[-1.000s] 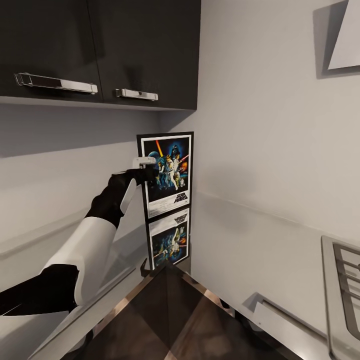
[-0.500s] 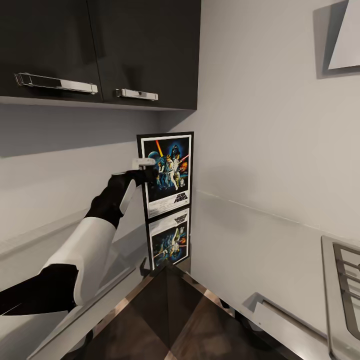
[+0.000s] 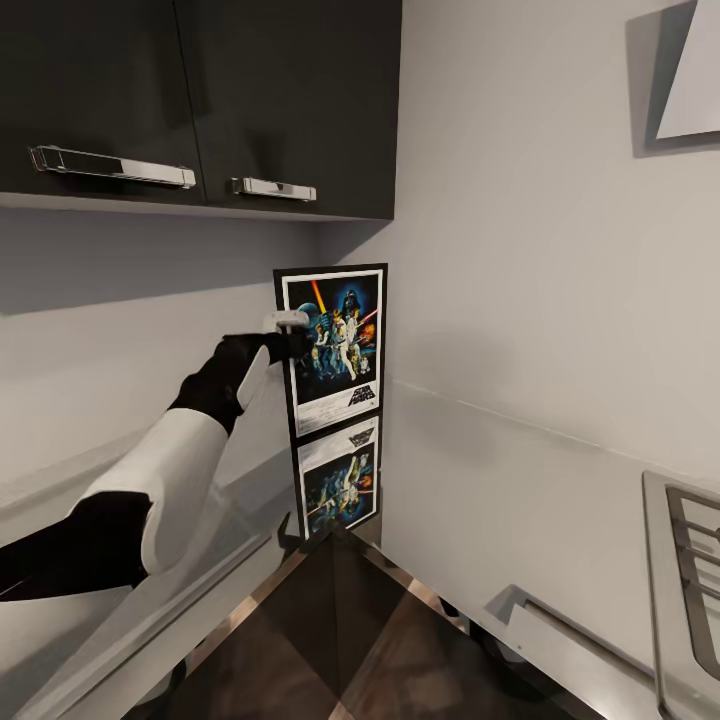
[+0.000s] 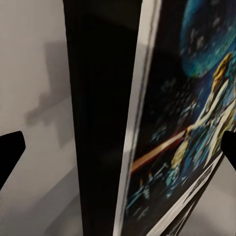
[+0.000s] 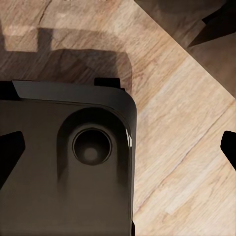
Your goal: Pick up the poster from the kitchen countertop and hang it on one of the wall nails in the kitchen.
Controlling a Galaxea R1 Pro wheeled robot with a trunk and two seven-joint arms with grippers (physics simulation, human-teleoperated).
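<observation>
The poster [image 3: 338, 345] stands upright in the corner on the pale grey kitchen countertop [image 3: 480, 480], leaning on the wall, and the glossy top mirrors it below. My left gripper [image 3: 290, 335] is at the poster's left edge, about mid-height. In the left wrist view the poster [image 4: 182, 123] and its dark edge lie between the fingertips [image 4: 10, 150], which stand wide apart: the left gripper [image 4: 118, 152] is open. My right gripper [image 5: 118, 147] hangs open over the robot's black base and wooden floor. The wall nail is out of view.
Dark upper cabinets [image 3: 200, 100] with metal handles hang just above the poster. A steel hob [image 3: 690, 570] sits at the right on the worktop, with a hood [image 3: 690, 80] high on the right wall. The counter's metallic front edge [image 3: 400, 575] runs below.
My left forearm and elbow have risen slightly, and the gripper has crept a little higher along the poster's left edge. The poster has not moved.
</observation>
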